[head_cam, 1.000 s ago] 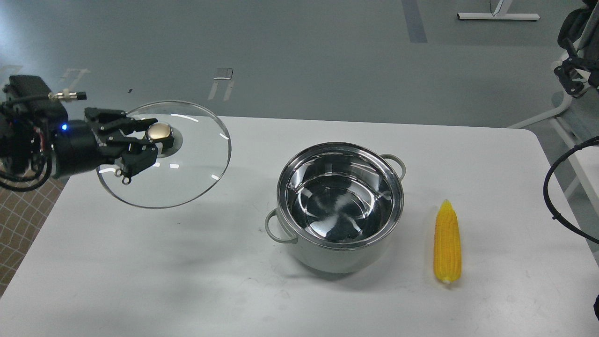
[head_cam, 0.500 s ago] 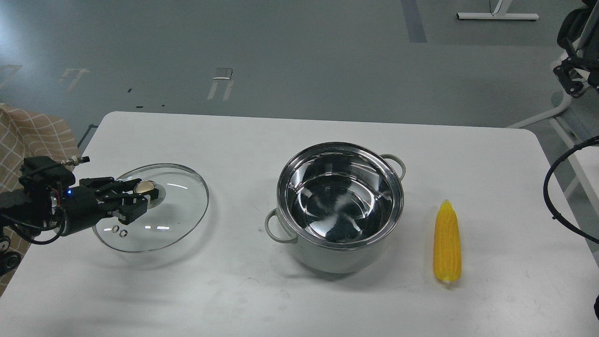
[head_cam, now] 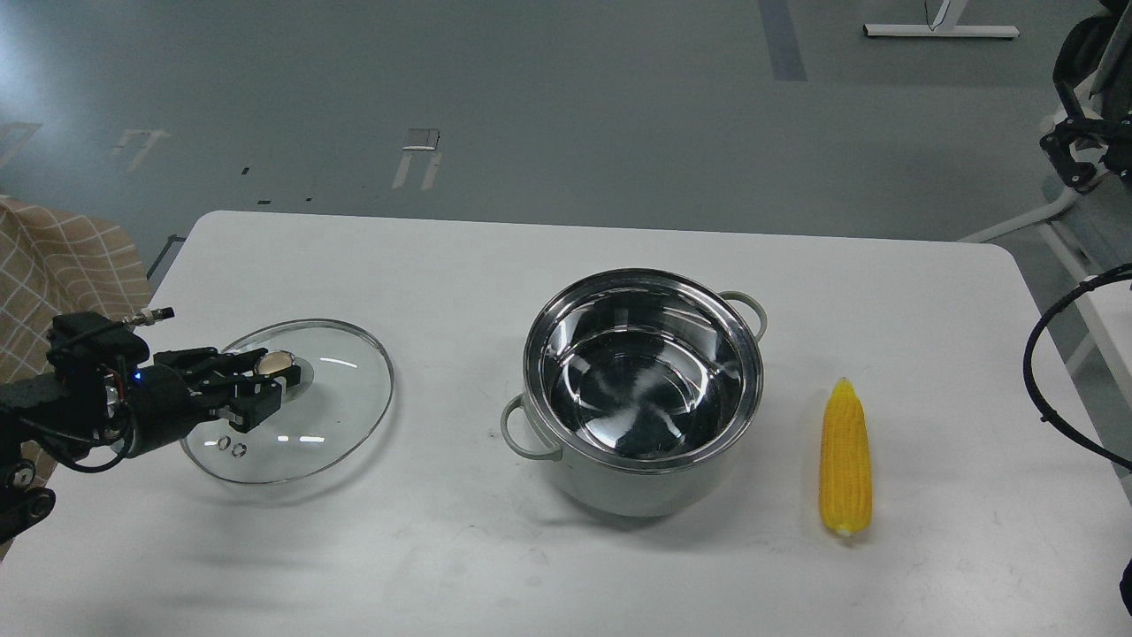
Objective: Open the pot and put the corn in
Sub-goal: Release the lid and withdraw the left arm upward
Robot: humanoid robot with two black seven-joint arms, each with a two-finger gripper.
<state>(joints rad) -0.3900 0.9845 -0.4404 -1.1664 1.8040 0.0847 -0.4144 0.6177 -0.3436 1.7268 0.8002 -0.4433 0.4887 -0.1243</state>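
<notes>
The pot point(head_cam: 643, 394) stands open at the table's centre, its shiny steel inside empty. The corn point(head_cam: 845, 457) lies on the table right of the pot, tip pointing away from me. My left gripper point(head_cam: 265, 379) is at the far left, opening around the gold knob of the glass lid point(head_cam: 309, 416). The lid rests on the table, well left of the pot. A dark part of my right arm point(head_cam: 1068, 157) shows at the top right edge, far from the corn. Its fingers cannot be told apart.
The white table point(head_cam: 566, 566) ends close behind the pot and at the right past the corn. A black cable loop point(head_cam: 1039, 372) hangs at the right edge. A checked cloth point(head_cam: 62, 265) lies off the table's left side.
My left gripper came down and back toward the left with the glass lid, from raised in the air to resting on the table. The pot and corn have not moved.
</notes>
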